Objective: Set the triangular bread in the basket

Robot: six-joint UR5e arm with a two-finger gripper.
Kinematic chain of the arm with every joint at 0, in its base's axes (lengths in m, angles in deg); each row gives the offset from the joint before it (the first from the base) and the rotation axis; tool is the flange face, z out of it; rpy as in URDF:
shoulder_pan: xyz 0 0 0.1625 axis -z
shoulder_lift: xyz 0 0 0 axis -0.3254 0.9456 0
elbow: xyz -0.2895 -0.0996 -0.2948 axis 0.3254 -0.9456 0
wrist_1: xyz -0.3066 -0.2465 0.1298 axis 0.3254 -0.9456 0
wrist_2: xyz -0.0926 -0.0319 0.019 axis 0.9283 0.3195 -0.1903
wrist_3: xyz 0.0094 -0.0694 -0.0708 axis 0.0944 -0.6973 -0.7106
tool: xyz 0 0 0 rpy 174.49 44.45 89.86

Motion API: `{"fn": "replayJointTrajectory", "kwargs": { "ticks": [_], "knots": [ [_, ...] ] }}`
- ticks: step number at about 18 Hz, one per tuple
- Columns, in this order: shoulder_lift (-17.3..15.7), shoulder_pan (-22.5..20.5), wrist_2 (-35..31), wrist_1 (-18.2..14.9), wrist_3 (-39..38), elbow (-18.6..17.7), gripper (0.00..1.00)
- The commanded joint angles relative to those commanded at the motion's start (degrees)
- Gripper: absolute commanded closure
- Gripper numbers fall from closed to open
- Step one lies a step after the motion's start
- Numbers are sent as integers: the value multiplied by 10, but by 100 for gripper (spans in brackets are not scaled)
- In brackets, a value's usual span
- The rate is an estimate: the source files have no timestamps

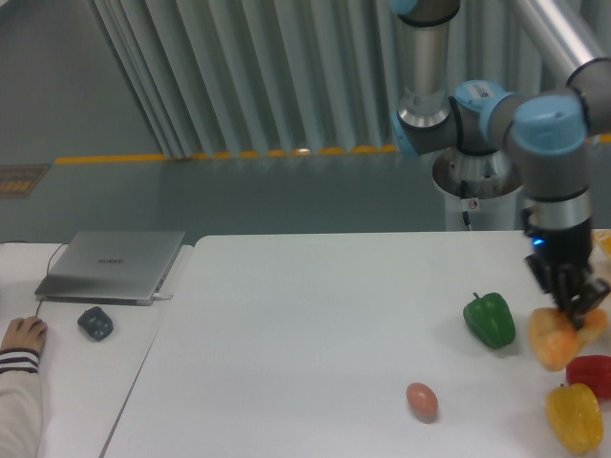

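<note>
Golden-orange triangular bread [557, 339] sits clenched in your end effector [577, 319], seemingly lifted; next, carry it rightward to the basket [603, 244] and release.

green pepper [490, 320] – yellow pepper [574, 417] | red pepper [594, 372] | egg [422, 401] | laptop [113, 264] – mouse [94, 322]

- The triangular bread [557, 339] is a golden-orange, rounded wedge with a crusty look, at the right edge of the frame, in the lower half.
- It is pinched between my jaws at its upper right corner, tilted, its broad rounded end pointing down and left.
- Of the basket [603, 242] I see only a yellow-orange sliver of rim at the far right edge, above the bread.
</note>
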Motion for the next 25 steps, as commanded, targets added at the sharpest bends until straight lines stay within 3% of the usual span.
{"fn": "replayJointTrajectory", "kwargs": {
  "ticks": [4, 9, 13, 15, 16, 25],
  "knots": [
    [-10, -83, 36, -11, 128, -17, 81],
    [-13, -110, 60, -12, 141, -20, 76],
    [-15, -154, 89, -13, 212, -27, 71],
    [-15, -163, 115, -23, 216, -27, 5],
    [-15, -160, 119, -24, 206, -27, 0],
    [-26, -150, 117, -31, 202, -40, 0]
  ]
}}
